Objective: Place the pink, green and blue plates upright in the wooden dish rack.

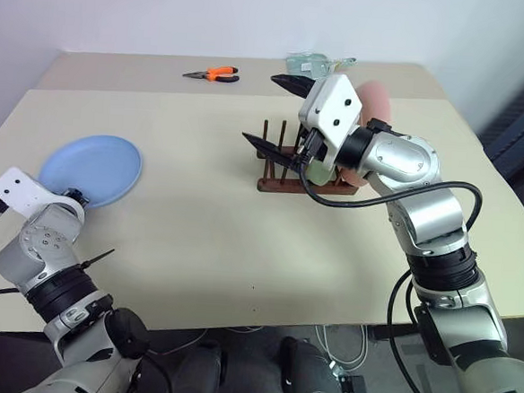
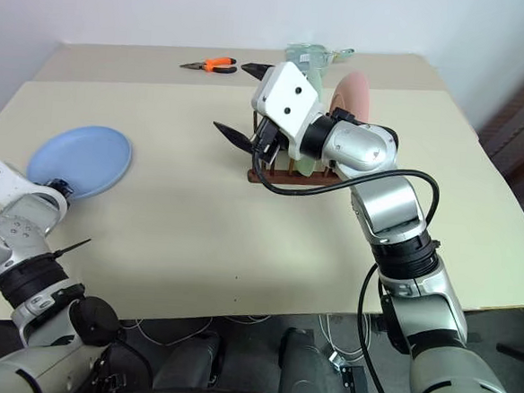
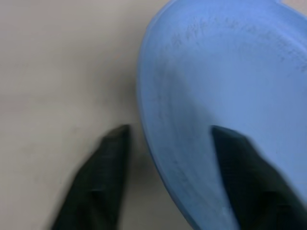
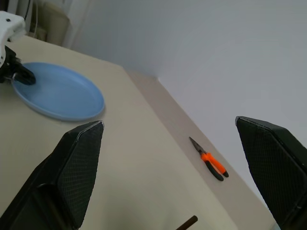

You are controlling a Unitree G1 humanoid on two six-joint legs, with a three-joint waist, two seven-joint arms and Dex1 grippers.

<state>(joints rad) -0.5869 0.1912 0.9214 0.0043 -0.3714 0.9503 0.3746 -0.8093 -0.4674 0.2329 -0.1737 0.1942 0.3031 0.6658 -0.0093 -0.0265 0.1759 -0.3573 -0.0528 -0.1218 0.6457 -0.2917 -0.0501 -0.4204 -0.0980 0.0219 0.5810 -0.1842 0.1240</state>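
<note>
Two plates appear racked: the pink plate [image 1: 376, 104] stands upright at the right end of the wooden dish rack [image 1: 285, 182], and the green plate [image 2: 305, 163] sits just left of it, mostly hidden behind the right arm. Rack sits mid-table, toward the far side. One plate left: the blue plate [image 1: 93, 168] lies flat at the near-left of the table [image 1: 197, 228], well apart from the rack.

Left gripper [image 3: 165, 139]: fingers straddle the near rim of the blue plate, one finger over the plate's inner face, the other outside on the table side. Jaws partly open; contact with the rim not certain, so no firm grip yet by my reading. Judged step: taking hold of the blue plate.

Right gripper [image 1: 277, 112]: hovers beside the rack, jaws spread wide, nothing between them. Pointing roughly level toward the left of the scene.

Orange-handled pliers [image 1: 213, 73] lie at the far edge, not involved.
</note>
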